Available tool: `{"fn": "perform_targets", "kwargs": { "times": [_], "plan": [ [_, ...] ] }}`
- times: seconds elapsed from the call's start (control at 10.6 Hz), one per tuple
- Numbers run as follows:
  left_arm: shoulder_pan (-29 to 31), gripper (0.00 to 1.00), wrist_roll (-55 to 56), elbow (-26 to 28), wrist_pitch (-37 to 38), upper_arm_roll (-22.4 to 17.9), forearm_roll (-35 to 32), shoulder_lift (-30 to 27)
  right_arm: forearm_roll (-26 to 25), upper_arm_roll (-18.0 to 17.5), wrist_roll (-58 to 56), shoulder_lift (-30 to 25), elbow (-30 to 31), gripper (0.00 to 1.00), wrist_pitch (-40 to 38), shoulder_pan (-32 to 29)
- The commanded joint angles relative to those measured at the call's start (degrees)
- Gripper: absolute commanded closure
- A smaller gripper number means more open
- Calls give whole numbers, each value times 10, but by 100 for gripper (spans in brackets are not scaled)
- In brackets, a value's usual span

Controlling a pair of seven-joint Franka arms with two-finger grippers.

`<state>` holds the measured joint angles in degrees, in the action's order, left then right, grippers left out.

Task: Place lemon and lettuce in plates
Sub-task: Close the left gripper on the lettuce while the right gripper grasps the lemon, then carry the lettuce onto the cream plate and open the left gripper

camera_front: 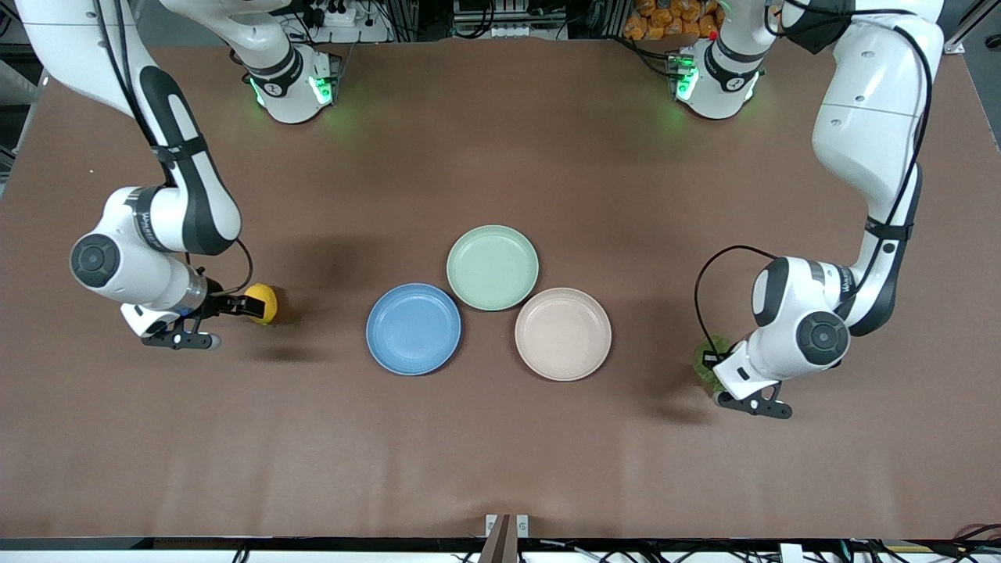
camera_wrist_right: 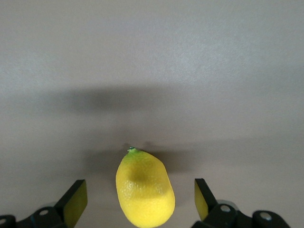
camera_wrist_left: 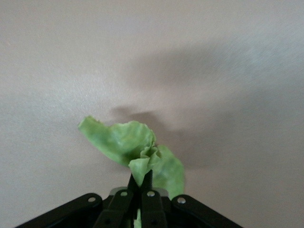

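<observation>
My left gripper (camera_wrist_left: 141, 187) is pinched tight on the lettuce (camera_wrist_left: 133, 147), a thin, crinkled green leaf with ruffled edges, low at the left arm's end of the table (camera_front: 500, 453). My right gripper (camera_wrist_right: 137, 199) stands wide open above the lemon (camera_wrist_right: 145, 187), a pebbled, bright-yellow oval with a green-tipped point, resting on the table at the right arm's end. Between them sit smooth, round, shallow plates: blue plate (camera_front: 413, 328), beige plate (camera_front: 563, 334), mint-green plate (camera_front: 492, 267). The tabletop is matte brown.
</observation>
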<state>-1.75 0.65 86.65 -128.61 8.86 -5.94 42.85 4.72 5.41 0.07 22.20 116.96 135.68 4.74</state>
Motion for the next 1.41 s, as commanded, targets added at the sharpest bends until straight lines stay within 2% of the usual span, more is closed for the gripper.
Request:
{"fn": "perform_targets", "kwargs": {
  "times": [0.0,0.28,0.75,1.04,1.32],
  "plan": [
    [-5,100,35,10,-1,5,22,-34,11,-2,-10,-23,45,0,36,2],
    [-7,100,131,7,-1,50,20,-44,12,-2,-9,-18,77,0,90,6],
    [-20,100,303,-1,-1,135,15,-46,12,-2,-9,3,90,0,121,11],
    [-82,100,375,-4,-12,133,14,-45,12,-2,-9,25,91,0,151,14],
    [-118,100,395,-3,-17,130,14,-40,12,-2,-9,30,91,0,156,14]
  ]
}}
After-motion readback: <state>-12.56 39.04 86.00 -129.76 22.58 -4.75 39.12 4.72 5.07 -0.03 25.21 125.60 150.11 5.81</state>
